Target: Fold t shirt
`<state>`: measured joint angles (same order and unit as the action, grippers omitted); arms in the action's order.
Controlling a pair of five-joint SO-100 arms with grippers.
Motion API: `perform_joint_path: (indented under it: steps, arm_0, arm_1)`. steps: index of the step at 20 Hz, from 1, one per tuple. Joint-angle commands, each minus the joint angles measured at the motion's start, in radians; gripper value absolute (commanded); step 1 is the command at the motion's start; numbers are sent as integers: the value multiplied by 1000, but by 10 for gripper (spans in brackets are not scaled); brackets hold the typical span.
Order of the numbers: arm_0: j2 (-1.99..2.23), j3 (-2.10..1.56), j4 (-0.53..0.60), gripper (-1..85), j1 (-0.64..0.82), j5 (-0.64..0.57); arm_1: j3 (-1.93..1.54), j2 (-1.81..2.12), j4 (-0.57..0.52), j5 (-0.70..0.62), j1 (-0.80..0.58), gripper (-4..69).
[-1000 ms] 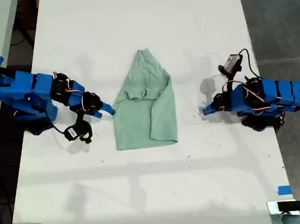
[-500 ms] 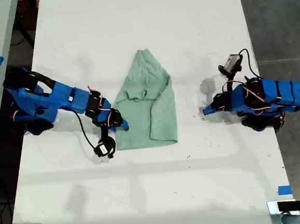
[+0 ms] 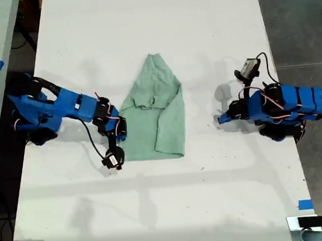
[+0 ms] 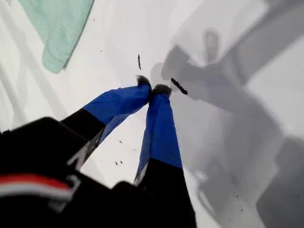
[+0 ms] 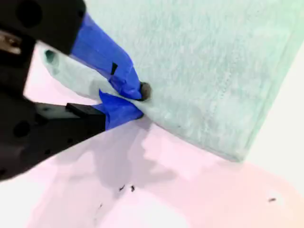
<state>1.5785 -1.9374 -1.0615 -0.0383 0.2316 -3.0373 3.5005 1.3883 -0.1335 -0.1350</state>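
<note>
A: Cloth first. We read the t shirt (image 3: 155, 118) as light, soft and limp: a pale mint-green garment lying rumpled and partly folded on the white table (image 3: 157, 210), tapering at the end farthest from the exterior camera's near edge. It sits between our 2 arms, with 1 layer already lapped over another along its length.

B: And the grip?

A: My second gripper (image 5: 130, 102) has its jaws pinched on the shirt's side edge, the edge facing the exterior view's left (image 3: 119, 136). The second wrist view shows a thin roll of fabric caught between the 2 blue fingers (image 5: 109, 57), with the flat panel of the shirt spreading away beyond them.

B: My first gripper (image 4: 153, 89)?

A: Jaws pressed together on nothing, tips over bare table, well apart from the shirt on its other side (image 3: 222, 117). Only a corner of the shirt (image 4: 59, 28) shows in the first wrist view.

B: How will it handle?

A: We judge that it will drape and sag wherever unsupported, and may slide on the smooth table. A hem or seam edge is the better hold, since a pinch of 1 layer can drag the layer beneath or let the fold slip out of line.
</note>
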Motion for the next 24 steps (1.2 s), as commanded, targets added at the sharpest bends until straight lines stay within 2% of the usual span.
perform_joint_path:
  steps: [1,4,8,9,14,16,17,19,20,24]
  arm_0:
    - [77,164,-132,0,20,-29]
    - [3,439,-319,0,38,-86]
    - [-334,956,-417,0,43,-201]
    - [-430,1069,-416,0,46,-229]
    - [-558,1095,-175,0,57,-330]
    - [-583,1095,-115,4,55,-356]
    - [-592,1097,-98,51,57,-360]
    - [-597,1097,-80,278,57,-393]
    - [-594,1095,-81,315,58,-410]
    - [-469,1083,-137,269,67,-425]
  arm_1:
    - [-40,9,3,-5,6,23]
    - [-40,9,3,-5,6,23]
    - [-40,9,3,-5,6,23]
    - [-40,9,3,-5,6,23]
    - [-38,9,3,-9,6,23]
    - [-38,9,3,-11,8,23]
    - [-38,9,3,-11,8,23]
    - [-38,9,3,-11,9,23]
    - [-38,9,3,-11,9,23]
    - [-38,9,3,-11,9,23]
